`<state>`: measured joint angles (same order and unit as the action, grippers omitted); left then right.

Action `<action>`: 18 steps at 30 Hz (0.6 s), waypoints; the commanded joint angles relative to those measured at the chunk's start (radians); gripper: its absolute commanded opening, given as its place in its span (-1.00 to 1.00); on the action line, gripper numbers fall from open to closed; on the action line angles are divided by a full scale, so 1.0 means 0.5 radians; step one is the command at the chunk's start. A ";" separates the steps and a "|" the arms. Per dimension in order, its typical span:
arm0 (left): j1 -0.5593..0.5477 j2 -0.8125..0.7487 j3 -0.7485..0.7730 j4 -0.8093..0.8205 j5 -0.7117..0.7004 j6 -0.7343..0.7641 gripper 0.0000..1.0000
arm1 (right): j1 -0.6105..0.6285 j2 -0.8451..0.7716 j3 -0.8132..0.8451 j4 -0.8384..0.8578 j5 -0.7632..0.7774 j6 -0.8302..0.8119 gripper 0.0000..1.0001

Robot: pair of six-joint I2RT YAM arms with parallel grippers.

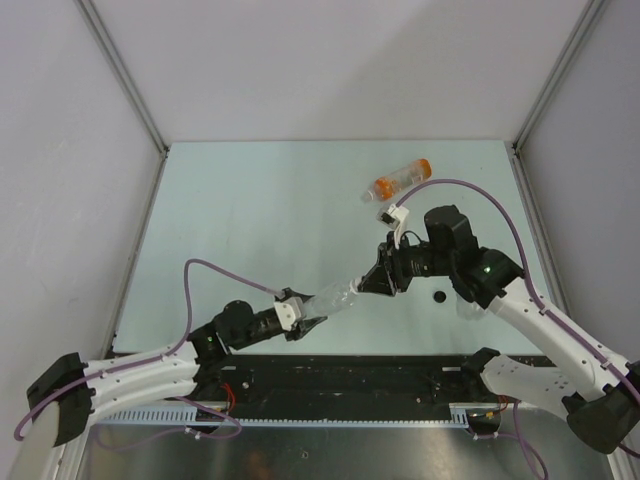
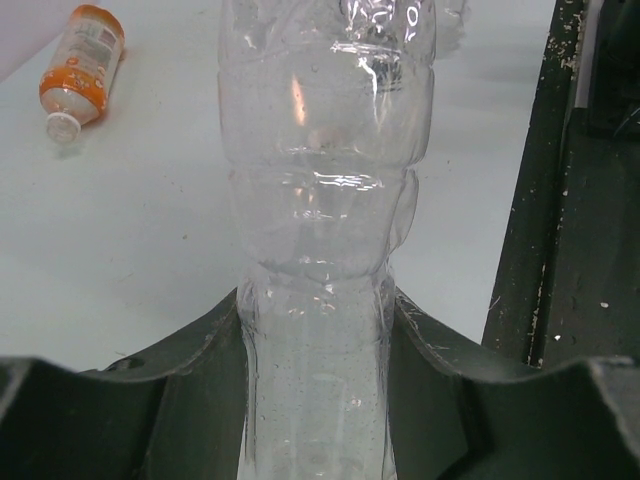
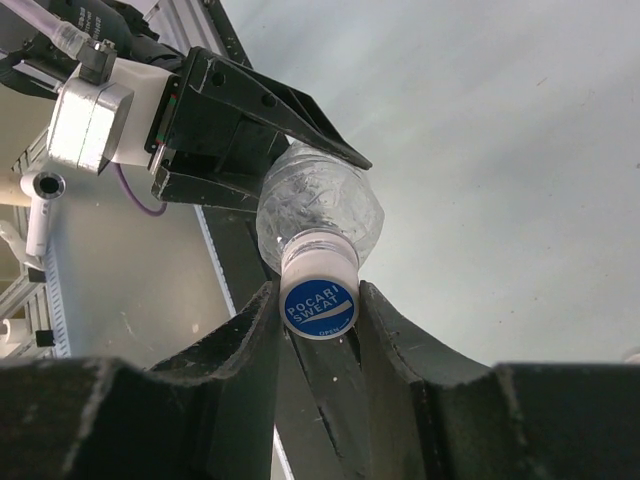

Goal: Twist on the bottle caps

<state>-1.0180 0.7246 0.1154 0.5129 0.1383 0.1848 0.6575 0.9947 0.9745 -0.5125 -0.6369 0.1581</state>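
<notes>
Our left gripper (image 1: 305, 322) clamps the clear plastic bottle (image 2: 325, 200), its long axis running straight into our right gripper (image 1: 372, 282), which pinches the white blue-topped cap (image 3: 320, 295).

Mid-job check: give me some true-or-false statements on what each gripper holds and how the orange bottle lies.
1. The left gripper is clamped on the clear bottle. True.
2. The right gripper has its fingers on either side of the cap. True.
3. That cap is plain black. False: it is white with a blue Pocari Sweat top.
4. The orange bottle stands upright. False: it lies on its side on the table.
5. The right gripper holds the orange bottle. False: that bottle lies apart from both grippers.
</notes>
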 commanded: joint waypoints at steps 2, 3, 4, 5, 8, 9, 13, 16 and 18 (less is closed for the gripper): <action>0.005 -0.095 0.075 0.143 0.071 0.033 -1.00 | 0.018 0.032 0.005 0.036 -0.130 0.015 -0.41; 0.005 -0.099 0.080 0.143 0.078 0.040 -1.00 | 0.022 0.047 0.005 0.052 -0.164 0.013 -0.41; 0.005 -0.101 0.086 0.143 0.086 0.047 -1.00 | 0.029 0.063 0.005 0.066 -0.195 0.013 -0.42; 0.005 -0.100 0.095 0.145 0.089 0.060 -1.00 | 0.036 0.078 0.005 0.075 -0.217 0.014 -0.42; 0.005 -0.083 0.137 0.143 0.073 0.082 -1.00 | 0.069 0.116 0.005 0.074 -0.216 0.016 -0.42; 0.005 -0.077 0.154 0.143 0.072 0.090 -1.00 | 0.080 0.123 0.005 0.071 -0.200 0.019 -0.43; 0.004 -0.047 0.210 0.141 0.093 0.163 -1.00 | 0.133 0.156 0.005 0.052 -0.139 0.031 -0.44; 0.004 -0.018 0.256 0.140 0.079 0.220 -1.00 | 0.153 0.172 0.005 0.022 -0.094 0.034 -0.47; 0.004 0.009 0.291 0.141 0.094 0.250 -1.00 | 0.169 0.176 0.005 -0.008 -0.067 0.002 -0.51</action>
<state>-1.0111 0.7200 0.1303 0.4282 0.1413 0.2306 0.6964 1.0565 0.9745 -0.4931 -0.6605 0.1616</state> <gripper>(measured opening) 0.522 0.369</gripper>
